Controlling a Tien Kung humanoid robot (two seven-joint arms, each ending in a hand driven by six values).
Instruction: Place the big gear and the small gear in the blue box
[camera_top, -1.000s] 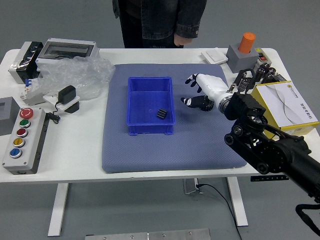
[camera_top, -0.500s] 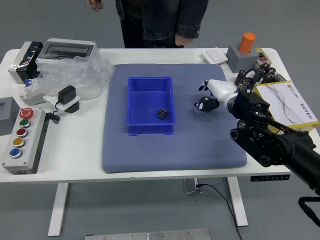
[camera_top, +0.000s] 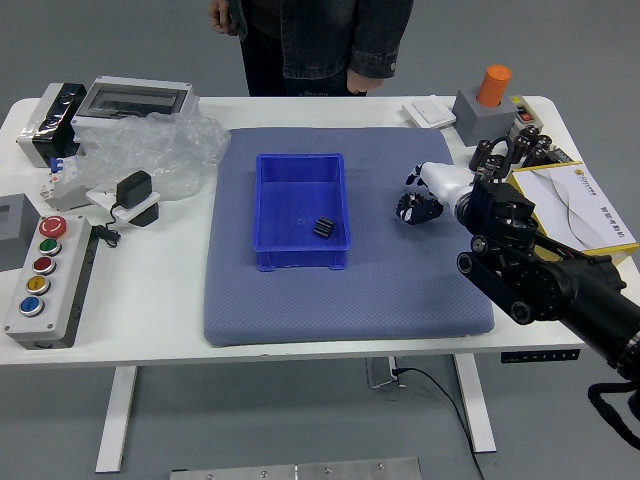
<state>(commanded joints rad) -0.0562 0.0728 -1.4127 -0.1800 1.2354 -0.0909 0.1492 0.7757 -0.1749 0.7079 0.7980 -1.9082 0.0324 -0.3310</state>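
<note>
Away from the box (camera_top: 300, 200), the right hand (camera_top: 441, 186) had moved since the earlier view, and we saw it over the mat (camera_top: 350, 310), its fingers loosely bent and grasping nothing. We found one black gear (camera_top: 324, 228) inside the box, near its right wall. A person's hands (camera_top: 366, 82) were beyond the table (camera_top: 150, 330), holding nothing we could see.

A robotics lab or workshop, by its look: button panel (camera_top: 45, 285); black robot arm (camera_top: 540, 275); white worktable (camera_top: 150, 300).
</note>
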